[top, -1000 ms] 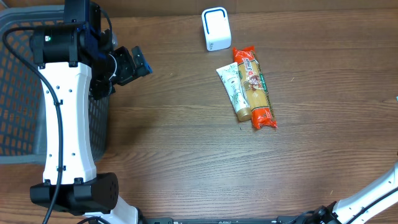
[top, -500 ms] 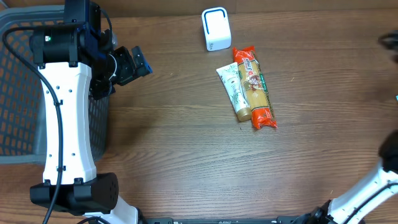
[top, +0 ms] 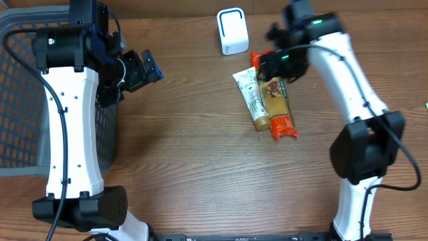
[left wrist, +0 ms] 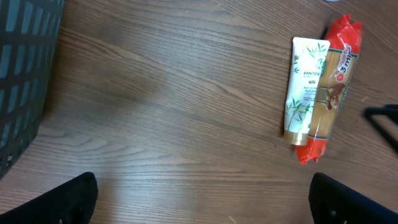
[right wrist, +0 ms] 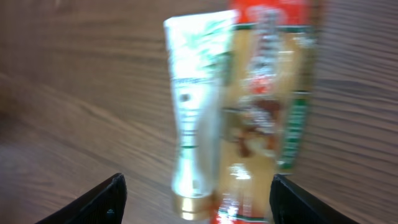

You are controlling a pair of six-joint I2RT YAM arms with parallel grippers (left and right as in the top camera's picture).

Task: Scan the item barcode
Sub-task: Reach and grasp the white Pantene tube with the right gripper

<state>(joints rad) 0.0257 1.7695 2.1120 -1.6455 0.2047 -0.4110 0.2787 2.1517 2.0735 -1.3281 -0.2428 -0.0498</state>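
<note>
Two items on brown wooden bench [top: 200,167]: white-green plastic tube [top: 253,100] touching red-orange plastic packet [top: 279,107]; right fingers [right wrist: 106,199] spread empty above them, left fingers [left wrist: 62,202] also spread.

table [top: 187,167]: brown wood, w/ dark wavy lines
tube [top: 251,97]: white w/ green leaves, gold cap
packet [top: 279,110]: red ends, yellow-tan mid, thin green strip on one side
scanner box [top: 233,31]: white, blue rim on top
basket [top: 20,100]: dark grey, grid of lil holes
left arm [top: 70,120]: white, black joints + black cable
right arm [top: 351,73]: white + black
</note>
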